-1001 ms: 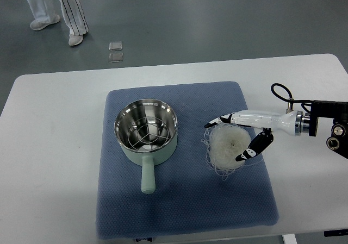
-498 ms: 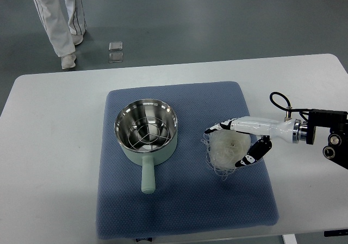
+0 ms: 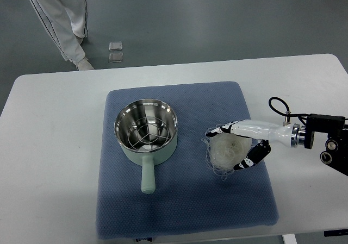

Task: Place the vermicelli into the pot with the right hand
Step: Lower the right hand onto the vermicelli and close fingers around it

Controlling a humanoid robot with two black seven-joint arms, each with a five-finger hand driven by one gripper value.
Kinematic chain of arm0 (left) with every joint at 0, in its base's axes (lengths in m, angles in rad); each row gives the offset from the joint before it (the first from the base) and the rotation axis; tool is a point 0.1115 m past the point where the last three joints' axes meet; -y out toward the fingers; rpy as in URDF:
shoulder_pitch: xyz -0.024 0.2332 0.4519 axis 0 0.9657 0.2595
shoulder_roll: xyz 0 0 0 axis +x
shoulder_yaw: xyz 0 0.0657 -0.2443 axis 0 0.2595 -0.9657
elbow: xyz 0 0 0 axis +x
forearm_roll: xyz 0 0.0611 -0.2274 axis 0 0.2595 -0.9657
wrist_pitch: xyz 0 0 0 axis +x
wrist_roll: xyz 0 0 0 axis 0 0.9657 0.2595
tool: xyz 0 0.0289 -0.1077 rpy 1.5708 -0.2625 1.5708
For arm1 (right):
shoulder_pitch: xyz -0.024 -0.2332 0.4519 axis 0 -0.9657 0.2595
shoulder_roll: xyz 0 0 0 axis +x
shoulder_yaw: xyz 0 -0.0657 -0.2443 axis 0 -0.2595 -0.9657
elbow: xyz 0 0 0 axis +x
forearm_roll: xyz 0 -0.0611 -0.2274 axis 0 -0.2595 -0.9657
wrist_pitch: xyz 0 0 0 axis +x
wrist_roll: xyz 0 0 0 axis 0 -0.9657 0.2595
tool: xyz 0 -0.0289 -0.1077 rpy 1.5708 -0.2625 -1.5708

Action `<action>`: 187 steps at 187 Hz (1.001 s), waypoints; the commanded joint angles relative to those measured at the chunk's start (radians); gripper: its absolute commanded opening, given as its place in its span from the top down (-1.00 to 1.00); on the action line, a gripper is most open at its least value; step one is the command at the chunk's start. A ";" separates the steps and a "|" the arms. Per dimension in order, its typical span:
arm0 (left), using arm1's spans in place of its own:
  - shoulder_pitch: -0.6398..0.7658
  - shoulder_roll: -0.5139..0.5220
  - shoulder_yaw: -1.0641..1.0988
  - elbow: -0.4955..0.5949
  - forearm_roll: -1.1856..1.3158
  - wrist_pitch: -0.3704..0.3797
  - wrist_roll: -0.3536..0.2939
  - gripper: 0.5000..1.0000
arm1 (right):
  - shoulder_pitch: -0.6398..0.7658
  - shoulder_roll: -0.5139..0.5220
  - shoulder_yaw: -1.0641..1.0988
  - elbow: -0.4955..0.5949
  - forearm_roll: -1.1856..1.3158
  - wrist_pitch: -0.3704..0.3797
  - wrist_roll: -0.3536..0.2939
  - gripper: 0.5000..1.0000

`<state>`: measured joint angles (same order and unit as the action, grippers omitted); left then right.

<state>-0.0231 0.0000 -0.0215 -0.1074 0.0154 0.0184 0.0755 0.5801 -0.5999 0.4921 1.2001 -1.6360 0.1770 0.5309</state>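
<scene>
Currently, we see our right hand (image 3: 237, 146) cupped around the vermicelli (image 3: 227, 151) nest on the blue mat (image 3: 185, 200), fingers (image 3: 217, 130) curled over both sides to gather loose strands. Just left stands the pot (image 3: 145, 132), mouth open to receive it.

Right robot hand (image 3: 235, 146) is lower and closer over the vermicelli (image 3: 227, 150) than a second ago; fingers (image 3: 222, 130) now curl around the nest's top and right side, thumb tucked in at the lower right edge instead of hanging spread. Wrist sits lower toward the worktop (image 3: 54, 146). Person (image 3: 62, 16) in the background has stepped right along the floor.
</scene>
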 commanded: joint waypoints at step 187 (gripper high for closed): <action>0.000 0.000 0.000 0.000 0.000 0.000 0.000 -1.00 | 0.011 0.055 0.017 -0.050 -0.019 -0.004 0.000 1.00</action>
<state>-0.0230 0.0000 -0.0215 -0.1074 0.0154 0.0184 0.0755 0.5900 -0.5461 0.5015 1.1503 -1.6566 0.1753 0.5307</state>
